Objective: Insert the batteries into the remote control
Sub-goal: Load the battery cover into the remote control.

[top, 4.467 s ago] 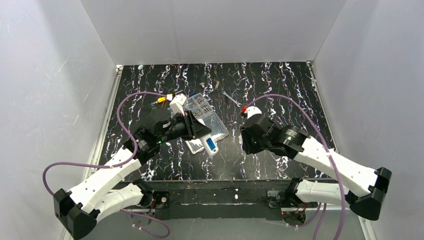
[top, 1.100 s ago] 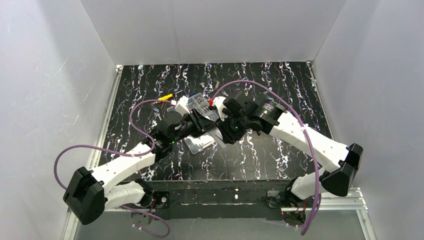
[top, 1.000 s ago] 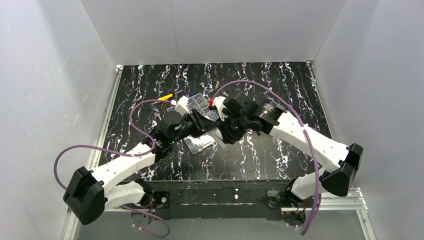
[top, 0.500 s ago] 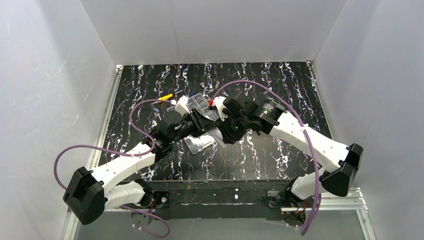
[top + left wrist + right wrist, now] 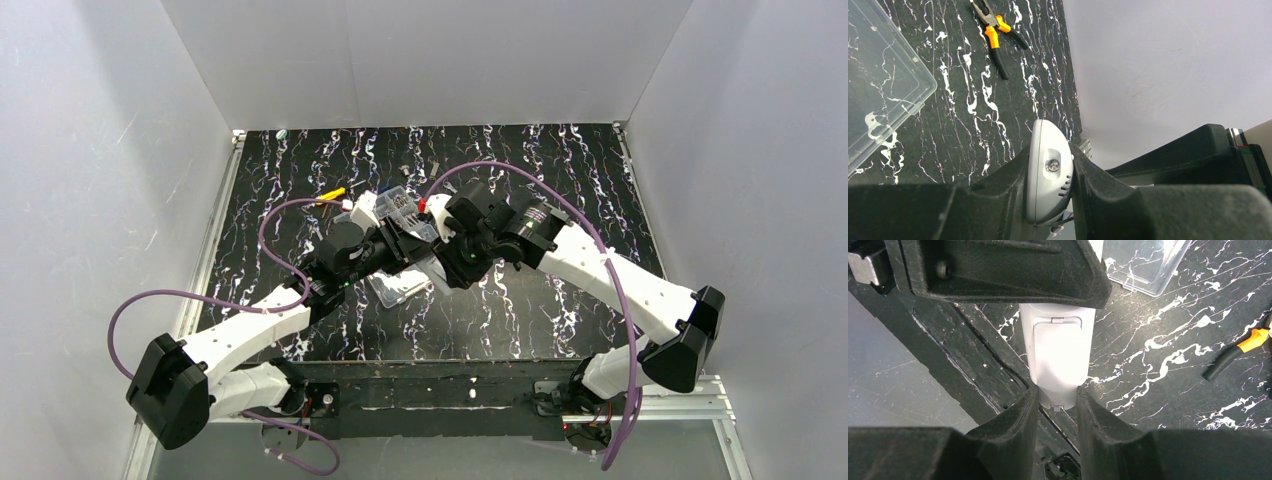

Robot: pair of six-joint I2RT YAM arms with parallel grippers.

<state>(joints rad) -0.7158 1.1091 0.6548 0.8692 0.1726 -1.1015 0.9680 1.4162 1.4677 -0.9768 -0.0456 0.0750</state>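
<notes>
Right gripper [image 5: 1054, 399] arrived, seemingly pinching remote control [image 5: 1057, 350]; left gripper [image 5: 1050, 167] clamped.

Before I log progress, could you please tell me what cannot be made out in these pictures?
The batteries: in no view; the cover on the remote hides its recess.
Top view: left gripper and right gripper hide the remote.
Left wrist view: only the remote's end shows; the left gripper covers the rest.
Right wrist view: the pliers are cut off by the right edge.
</notes>
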